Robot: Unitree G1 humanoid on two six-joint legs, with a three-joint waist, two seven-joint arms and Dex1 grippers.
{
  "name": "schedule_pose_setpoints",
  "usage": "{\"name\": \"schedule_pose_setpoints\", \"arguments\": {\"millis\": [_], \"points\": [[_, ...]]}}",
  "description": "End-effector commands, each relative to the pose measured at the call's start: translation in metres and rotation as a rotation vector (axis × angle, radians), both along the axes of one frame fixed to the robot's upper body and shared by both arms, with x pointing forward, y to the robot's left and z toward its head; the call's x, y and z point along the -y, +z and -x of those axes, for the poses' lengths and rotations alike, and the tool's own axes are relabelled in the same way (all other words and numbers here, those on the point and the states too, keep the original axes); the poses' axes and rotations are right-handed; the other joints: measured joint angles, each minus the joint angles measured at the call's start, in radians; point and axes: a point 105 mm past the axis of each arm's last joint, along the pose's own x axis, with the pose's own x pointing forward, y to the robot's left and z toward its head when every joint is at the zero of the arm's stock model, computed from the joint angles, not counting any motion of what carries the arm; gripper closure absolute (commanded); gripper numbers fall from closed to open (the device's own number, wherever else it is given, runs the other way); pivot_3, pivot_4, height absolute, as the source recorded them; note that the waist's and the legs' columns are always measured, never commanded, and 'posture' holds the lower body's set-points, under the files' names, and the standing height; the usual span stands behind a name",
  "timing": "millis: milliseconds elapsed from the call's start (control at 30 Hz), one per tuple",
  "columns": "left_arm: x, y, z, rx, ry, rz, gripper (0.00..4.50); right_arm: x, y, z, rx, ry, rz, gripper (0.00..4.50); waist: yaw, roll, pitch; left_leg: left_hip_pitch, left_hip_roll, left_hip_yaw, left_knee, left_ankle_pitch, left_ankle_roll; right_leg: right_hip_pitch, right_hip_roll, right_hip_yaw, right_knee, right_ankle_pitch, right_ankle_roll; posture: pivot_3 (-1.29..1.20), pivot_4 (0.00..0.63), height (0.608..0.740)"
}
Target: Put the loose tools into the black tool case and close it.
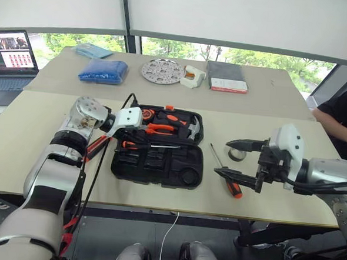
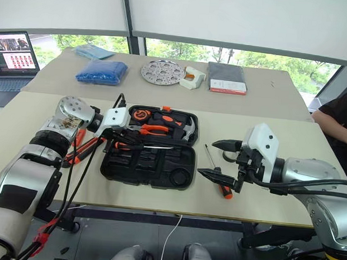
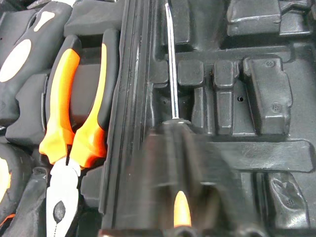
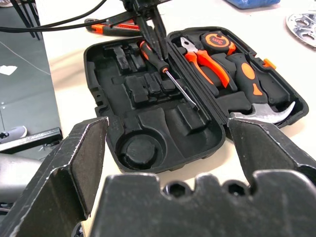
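Note:
The black tool case [image 1: 185, 177] lies open in front of me, with hammer, pliers [image 1: 160, 128] and tape measure in its far half. My left gripper [image 1: 121, 143] is nearly shut, holding nothing, at the orange-and-black handle of a screwdriver [image 4: 157, 59], which lies across the near half's moulded slots. A second screwdriver [image 1: 227, 180] lies on the table right of the case, with a small dark tape roll [image 1: 237, 155] just beyond it. My right gripper [image 1: 221, 158] hangs open above that screwdriver, holding nothing. An orange-and-black utility knife [image 2: 80, 148] lies left of the case, partly under my left arm.
Beside the far table is a laptop [image 1: 10, 55], and on the table are a blue bag [image 1: 103, 71], a round metal plate [image 1: 162, 71], a white-and-orange object [image 1: 193, 77] and a dark grey flat box [image 1: 225, 76]. A person's arm [image 1: 342, 117] shows at the right edge.

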Motion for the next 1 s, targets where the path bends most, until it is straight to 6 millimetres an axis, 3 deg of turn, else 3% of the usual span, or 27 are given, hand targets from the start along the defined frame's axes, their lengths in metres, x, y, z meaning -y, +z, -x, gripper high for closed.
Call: {"name": "schedule_pose_setpoints", "arguments": {"millis": [33, 267, 400, 533, 667, 767, 800, 867, 1000], "points": [[0.005, 0.000, -0.005, 0.044, 0.006, -0.040, 4.49, -0.003, 0.011, 0.003, 0.047, 0.018, -0.005, 0.00, 0.000, 0.000, 0.000, 0.000, 0.000, 0.000, 0.000, 0.000, 0.000, 0.000, 0.000, 0.000, 0.000, 0.000, 0.000, 0.00, 0.150, 0.718], [0.005, -0.026, 0.002, 0.020, -0.037, -0.124, 4.49, -0.002, 0.009, 0.001, 0.047, 0.005, -0.005, 0.00, 0.001, 0.000, 0.000, 0.001, 0.000, 0.000, 0.000, 0.000, 0.000, 0.001, -0.001, 0.000, 0.000, 0.000, 0.000, 0.00, 0.150, 0.718], [0.004, -0.029, 0.000, 0.029, -0.021, -0.124, 4.49, 0.002, 0.004, -0.002, 0.042, -0.027, 0.008, 0.00, 0.001, 0.000, 0.000, 0.002, 0.000, 0.000, 0.000, 0.000, 0.000, 0.002, -0.002, 0.001, 0.000, 0.000, 0.000, 0.00, 0.150, 0.718], [0.006, -0.019, -0.003, 0.042, 0.002, -0.064, 4.49, 0.007, -0.001, -0.004, 0.033, -0.057, 0.016, 0.00, 0.002, 0.000, 0.000, 0.002, 0.000, 0.000, 0.000, 0.000, 0.000, 0.002, -0.002, 0.000, 0.001, 0.000, 0.000, 0.00, 0.150, 0.718], [0.014, 0.022, -0.010, 0.028, 0.053, 0.167, 4.49, 0.015, -0.006, -0.005, 0.016, -0.120, 0.014, 0.00, 0.002, 0.000, 0.000, 0.002, 0.000, 0.000, 0.000, 0.000, 0.000, 0.002, -0.002, 0.000, 0.001, 0.000, 0.000, 0.00, 0.150, 0.718], [0.016, 0.072, 0.002, -0.123, 0.019, 0.427, 3.88, 0.030, -0.016, -0.004, -0.029, -0.232, 0.011, 0.00, 0.001, 0.000, 0.000, 0.000, 0.000, -0.001, 0.001, 0.000, 0.000, 0.001, 0.000, -0.001, 0.001, 0.000, 0.000, 0.00, 0.150, 0.718], [0.017, 0.083, 0.008, -0.140, -0.004, 0.472, 3.45, 0.034, -0.019, -0.003, -0.043, -0.267, 0.005, 0.00, 0.001, 0.000, 0.000, -0.001, 0.000, -0.001, 0.001, 0.000, 0.000, 0.001, 0.000, -0.002, 0.001, 0.000, 0.000, 0.00, 0.150, 0.718], [0.018, 0.097, 0.021, -0.154, -0.034, 0.525, 2.73, 0.040, -0.027, -0.001, -0.069, -0.337, -0.013, 0.00, -0.001, 0.000, 0.000, -0.001, 0.000, -0.001, 0.002, 0.000, 0.000, 0.001, 0.001, -0.002, 0.001, 0.000, 0.001, 0.00, 0.150, 0.718], [0.025, 0.104, 0.052, -0.214, -0.084, 0.572, 1.43, 0.045, -0.052, -0.002, -0.116, -0.483, -0.029, 0.00, -0.007, 0.002, -0.001, 0.002, 0.000, -0.001, 0.001, 0.000, 0.000, 0.002, 0.000, 0.001, 0.003, -0.001, 0.002, 0.00, 0.150, 0.718]]}}
